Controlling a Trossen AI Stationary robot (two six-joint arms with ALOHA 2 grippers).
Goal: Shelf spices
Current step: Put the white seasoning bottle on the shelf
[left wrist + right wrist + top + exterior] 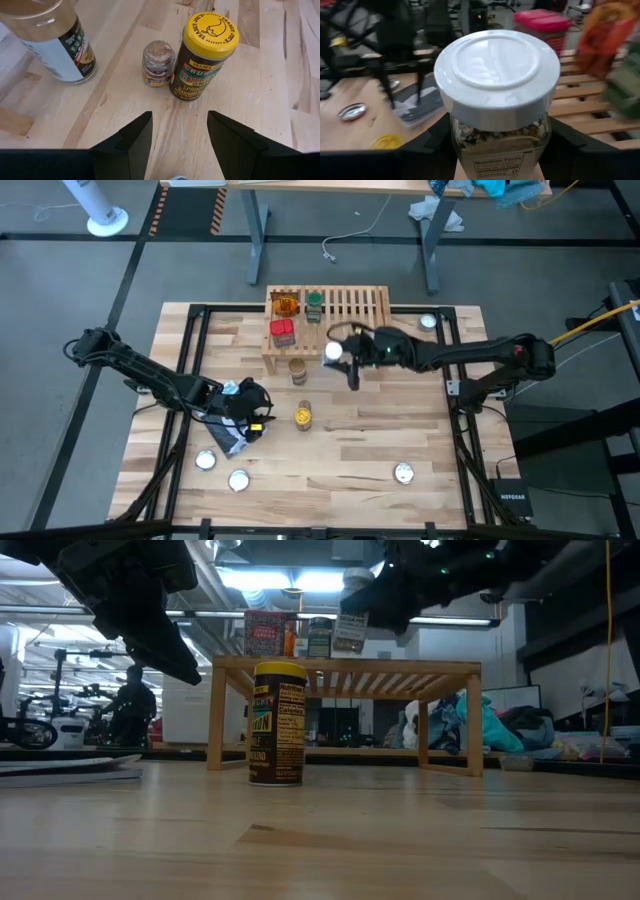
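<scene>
Approx. three spices are already racked on the shelf [350, 310], a white-lid jar [497, 75] is gripped by the right gripper [345, 360] at the shelf's front edge, and a yellow-lid jar [202, 55] plus a small jar [158, 62] are left on the table before the parted fingers of the left gripper [179, 137].

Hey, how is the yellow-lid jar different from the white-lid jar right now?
The yellow-lid jar stands on the table, in front of the shelf; the white-lid jar is held up in the right gripper by the shelf's front edge. The yellow-lid jar has a dark label right up to its lid; the white-lid jar shows its seasoning through clear glass above a pale label. Nothing grips the yellow-lid jar: the left gripper is open short of it. Both are upright.
</scene>
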